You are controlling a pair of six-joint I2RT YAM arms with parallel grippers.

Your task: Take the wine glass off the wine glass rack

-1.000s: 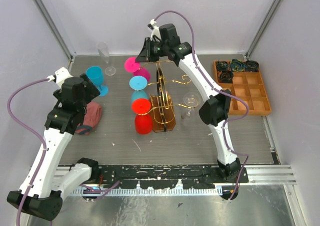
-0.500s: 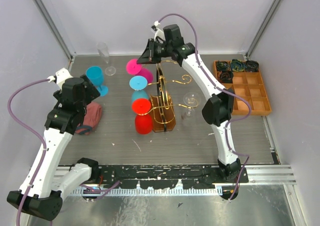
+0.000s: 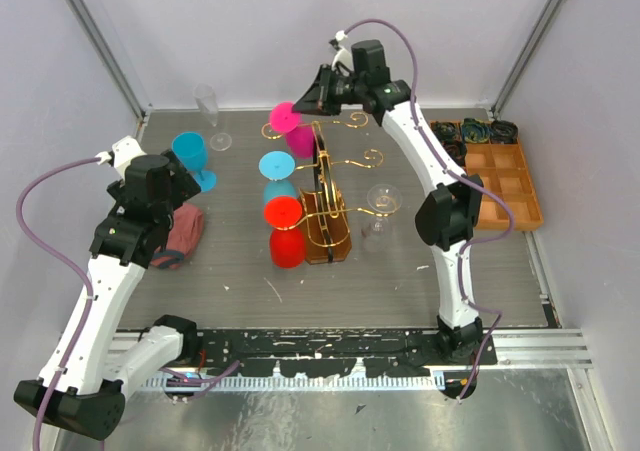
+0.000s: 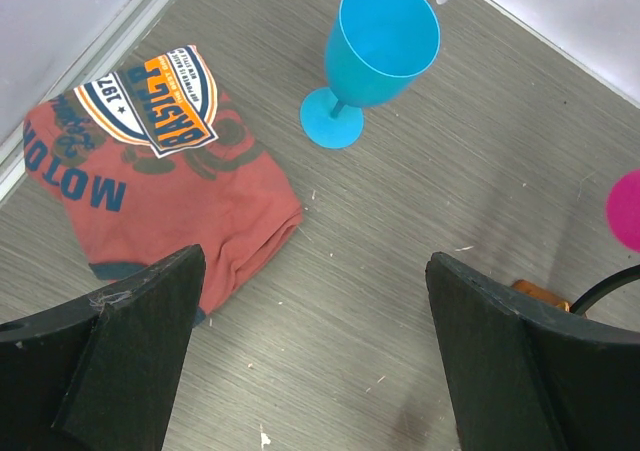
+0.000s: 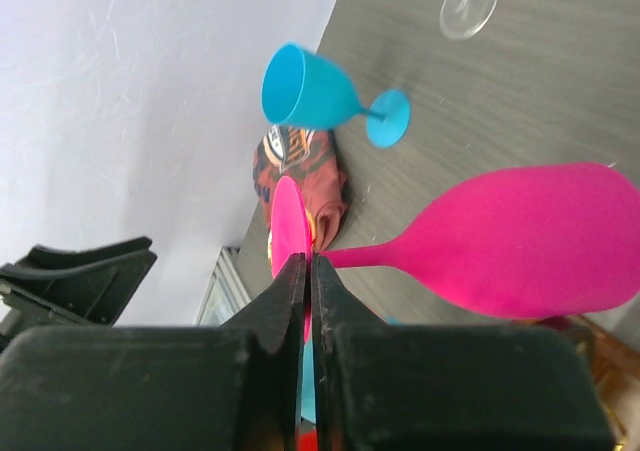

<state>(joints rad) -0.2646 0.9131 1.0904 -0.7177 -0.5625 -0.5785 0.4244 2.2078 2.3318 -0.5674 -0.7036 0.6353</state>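
The gold wire wine glass rack (image 3: 326, 186) stands mid-table on its brown base. My right gripper (image 3: 316, 95) is shut on the round foot of a pink wine glass (image 3: 301, 137) and holds it upside down by the rack's far top arms. In the right wrist view the fingers (image 5: 308, 271) pinch the foot edge-on, and the pink bowl (image 5: 530, 241) sticks out to the right. A blue glass (image 3: 277, 165), a red glass (image 3: 283, 212) and a clear glass (image 3: 381, 202) hang on the rack. My left gripper (image 4: 315, 361) is open and empty near the folded red shirt.
A blue wine glass (image 3: 190, 155) and a clear glass (image 3: 208, 107) stand at the far left. A folded red shirt (image 3: 183, 233) lies under my left arm. An orange-brown compartmented tray (image 3: 498, 186) sits at the right. Grey walls close in the back and sides.
My right gripper has moved right and back with the pink glass, carrying it from the rack's left side toward its far top. The left arm has not moved.
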